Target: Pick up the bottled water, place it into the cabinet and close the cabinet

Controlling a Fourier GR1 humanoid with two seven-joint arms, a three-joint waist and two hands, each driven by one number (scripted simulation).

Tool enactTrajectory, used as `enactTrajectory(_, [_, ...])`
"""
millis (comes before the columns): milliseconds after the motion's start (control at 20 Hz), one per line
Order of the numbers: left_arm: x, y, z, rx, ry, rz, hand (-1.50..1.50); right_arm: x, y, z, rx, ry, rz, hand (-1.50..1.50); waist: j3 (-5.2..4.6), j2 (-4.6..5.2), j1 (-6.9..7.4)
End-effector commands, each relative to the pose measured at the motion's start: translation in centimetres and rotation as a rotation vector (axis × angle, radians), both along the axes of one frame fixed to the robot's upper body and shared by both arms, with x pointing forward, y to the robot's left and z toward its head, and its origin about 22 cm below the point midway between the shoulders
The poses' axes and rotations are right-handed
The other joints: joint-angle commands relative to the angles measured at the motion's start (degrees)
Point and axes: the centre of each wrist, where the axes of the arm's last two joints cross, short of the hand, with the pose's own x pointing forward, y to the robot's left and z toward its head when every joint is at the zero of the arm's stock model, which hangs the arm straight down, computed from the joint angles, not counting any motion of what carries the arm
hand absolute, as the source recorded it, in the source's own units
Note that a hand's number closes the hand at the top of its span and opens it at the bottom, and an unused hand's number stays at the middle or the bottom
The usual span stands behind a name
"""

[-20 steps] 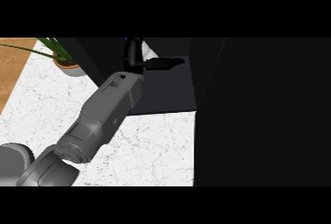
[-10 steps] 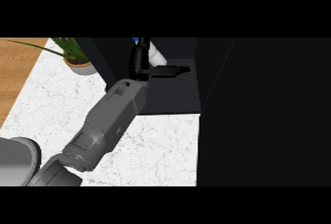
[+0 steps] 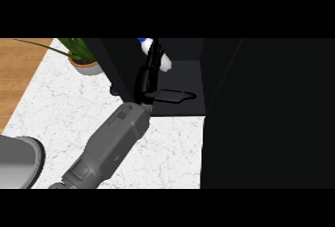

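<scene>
Left hand is what I see at the end of a grey forearm that enters from the lower left and runs diagonally up across the counter. This black hand reaches into the open front of the dark cabinet, with its fingers extended upward in front of the bottled water. I read the fingers as crossing in front of the bottle, and the thumb juts out to the right below it, over the cabinet floor. Whether the fingers are curled round the bottle or merely resting against it I cannot tell, since black fingers overlap the dark interior. I see the bottled water as a white body with a blue cap at its upper end, tilted slightly, and sitting inside the cabinet opening near the rear of the visible compartment; only part of it shows past the hand. I cannot tell whether its base touches the cabinet floor. A large dark panel fills the right of the view beside the cabinet opening, and I cannot tell whether it is the door. On the counter's far left corner stands a potted plant with green leaves, just beside the cabinet's left wall. Wooden flooring shows beyond the counter's left edge. My right hand shows nowhere.
</scene>
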Motion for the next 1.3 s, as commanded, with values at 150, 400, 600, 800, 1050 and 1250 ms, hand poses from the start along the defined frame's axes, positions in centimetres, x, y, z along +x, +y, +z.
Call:
enactTrajectory(150, [-4.6, -1.0, -0.3, -0.121, -0.029, -0.162, -1.50, -0.6, 0.7, 3.2, -0.020, -0.024, -0.037, -1.50, -0.01, -0.18, 1.27])
enactTrajectory(400, [-8.7, -0.8, -1.3, -0.147, -0.044, -0.197, -1.50, -0.4, 1.2, 3.0, -0.054, -0.040, -0.019, -1.50, -0.01, 0.05, 0.74])
enactTrajectory(600, [-12.1, 1.7, -1.6, -0.156, -0.042, -0.230, 1.50, -0.4, 0.6, 3.9, -0.115, -0.029, 0.081, -1.50, -0.01, -0.01, 1.55])
enactTrajectory(800, [-13.2, 3.4, -0.6, -0.165, -0.001, -0.236, 1.50, -0.4, 0.3, 3.4, -0.192, -0.038, 0.214, 1.50, 0.01, -0.02, 0.91])
enactTrajectory(1050, [-15.0, 7.7, 0.7, -0.155, -0.003, -0.192, 1.50, -0.5, 0.3, 3.2, -0.234, -0.005, 0.398, 1.50, 0.02, -0.10, 1.09])
enactTrajectory(1250, [-17.0, 11.0, 0.2, -0.140, -0.007, -0.137, -1.50, -0.7, 0.9, 4.6, -0.266, -0.073, 0.507, 1.50, -0.04, -0.53, 0.71])
